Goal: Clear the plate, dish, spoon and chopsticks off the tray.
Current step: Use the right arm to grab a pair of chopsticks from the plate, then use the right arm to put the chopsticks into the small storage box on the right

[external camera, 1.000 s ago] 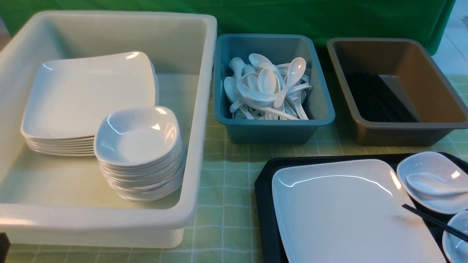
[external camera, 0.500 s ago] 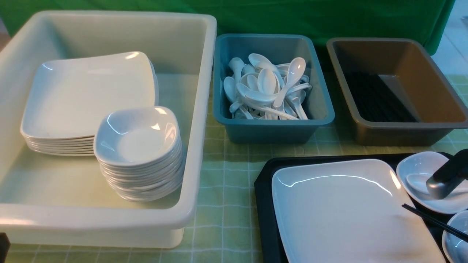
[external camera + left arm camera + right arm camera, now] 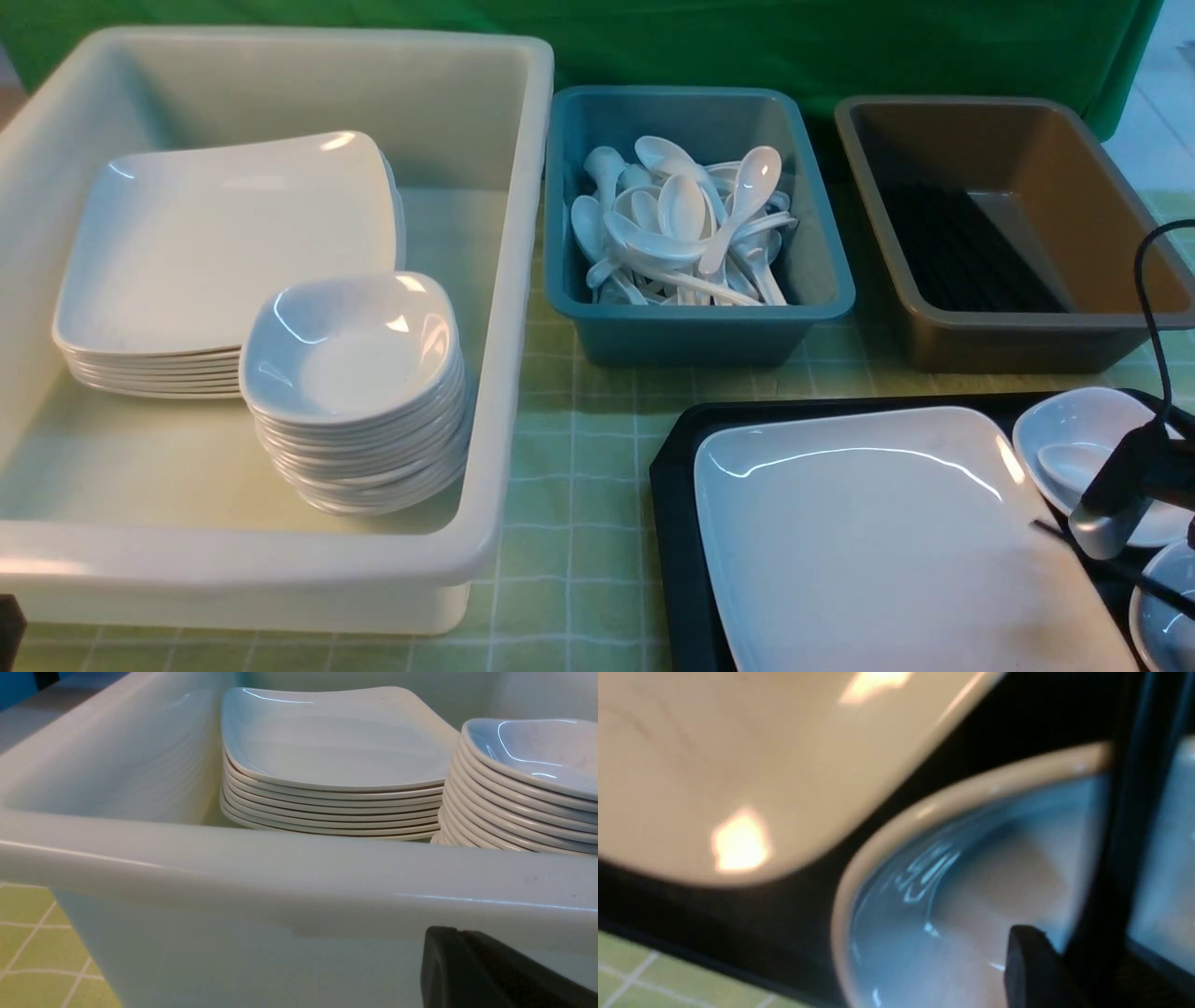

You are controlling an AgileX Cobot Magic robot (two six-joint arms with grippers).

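The black tray point(image 3: 674, 485) lies at the front right and carries the large white plate point(image 3: 868, 541). Beside the plate sits a small white dish point(image 3: 1064, 420) with the spoon point(image 3: 1064, 462) in it. The black chopsticks point(image 3: 1162, 590) run slantwise past the dish. My right gripper point(image 3: 1102, 527) is down on their far end and shut on them. In the right wrist view one finger point(image 3: 1031, 970) presses against the dark chopsticks point(image 3: 1115, 858) over the dish point(image 3: 952, 905). My left gripper point(image 3: 444, 931) is shut, empty, outside the white tub's wall.
A big white tub point(image 3: 523, 280) at the left holds a stack of plates point(image 3: 224, 243) and a stack of bowls point(image 3: 350, 355). A teal bin point(image 3: 691, 331) holds several spoons. A brown bin point(image 3: 1008, 341) holds black sticks. Another small bowl point(image 3: 1162, 616) sits at the tray's front right.
My right gripper came in from the right above the dish, then moved down and nearer onto the chopsticks and closed. It now hides the spoon's handle. The left arm stayed still.
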